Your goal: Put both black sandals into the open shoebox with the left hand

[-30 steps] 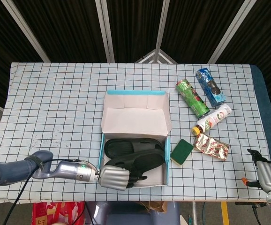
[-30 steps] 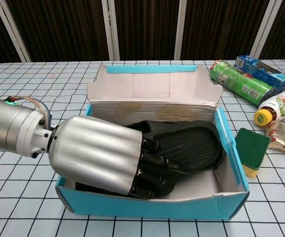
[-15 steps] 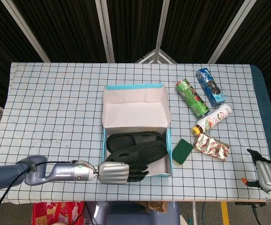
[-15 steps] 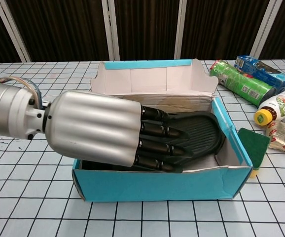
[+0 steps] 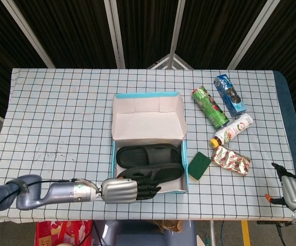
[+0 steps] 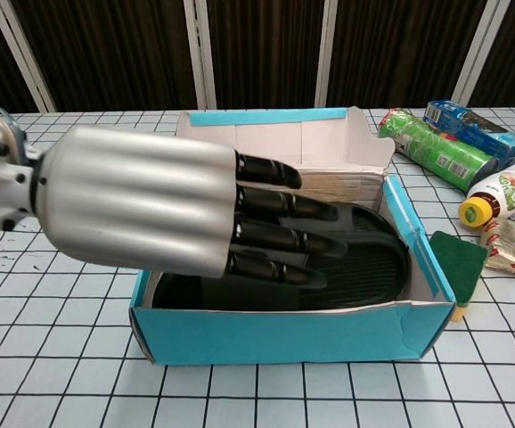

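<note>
Both black sandals lie inside the turquoise shoebox (image 5: 185,169), one at the back (image 5: 147,152) and one nearer the front (image 5: 158,171). The box lid stands open at the far side. My left hand (image 5: 130,189) hovers at the box's front wall with its fingers stretched out and apart, holding nothing. In the chest view the left hand (image 6: 151,209) fills the left side, its dark fingers above the front sandal (image 6: 369,263) and the box wall (image 6: 284,334). My right hand (image 5: 291,192) shows partly at the bottom right corner, far from the box, its fingers unclear.
Right of the box lie a green sponge (image 5: 198,165), a foil snack pack (image 5: 231,160), a white bottle (image 5: 232,130), a green can (image 5: 210,106) and a blue packet (image 5: 229,95). The table's front edge runs just below the left hand.
The left hand has let go of the front sandal, straightened its fingers, risen and moved slightly left. The sandal now lies flat, and the box has turned square.
</note>
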